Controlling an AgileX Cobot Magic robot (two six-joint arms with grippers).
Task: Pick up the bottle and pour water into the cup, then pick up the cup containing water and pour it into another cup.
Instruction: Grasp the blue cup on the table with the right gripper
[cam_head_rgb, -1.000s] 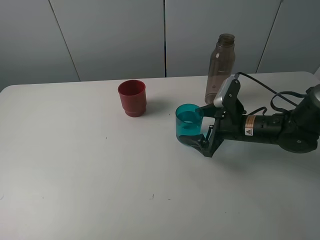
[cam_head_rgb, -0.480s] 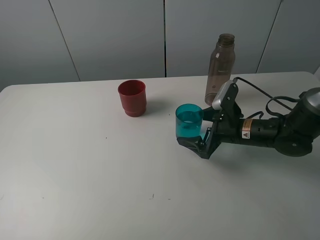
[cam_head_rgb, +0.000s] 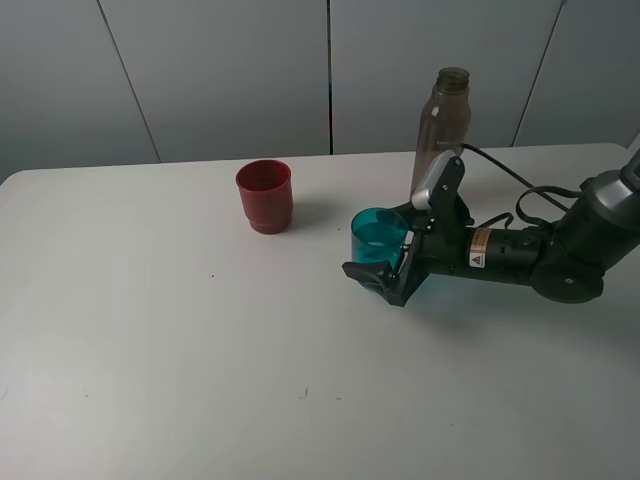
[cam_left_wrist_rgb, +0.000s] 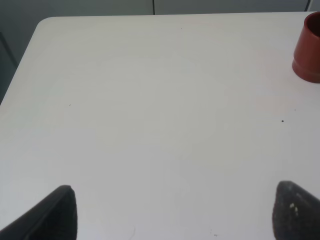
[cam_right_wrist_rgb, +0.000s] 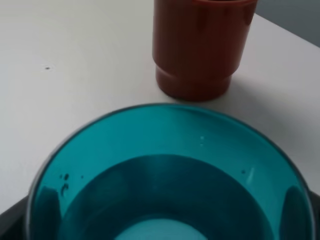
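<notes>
Right hand (cam_head_rgb: 375, 246) straddles cup (cam_head_rgb: 379, 230), just before bottle (cam_head_rgb: 445, 120); can't tell if squeezing. Thin, slick, probably watered: take mid-wall, gently, keep level. Left hand (cam_left_wrist_rgb: 175, 200) wide, empty.

The translucent teal cup (cam_head_rgb: 379, 236) is upright with its mouth open, between the fingers of the right hand (cam_head_rgb: 377, 246). The tall, smoky grey-brown bottle (cam_head_rgb: 440, 130) stands upright just behind the teal cup. The opaque red cup (cam_head_rgb: 265, 196), with its stepped base, stands upright on the surface, well apart to the teal cup's left in the high view.
</notes>
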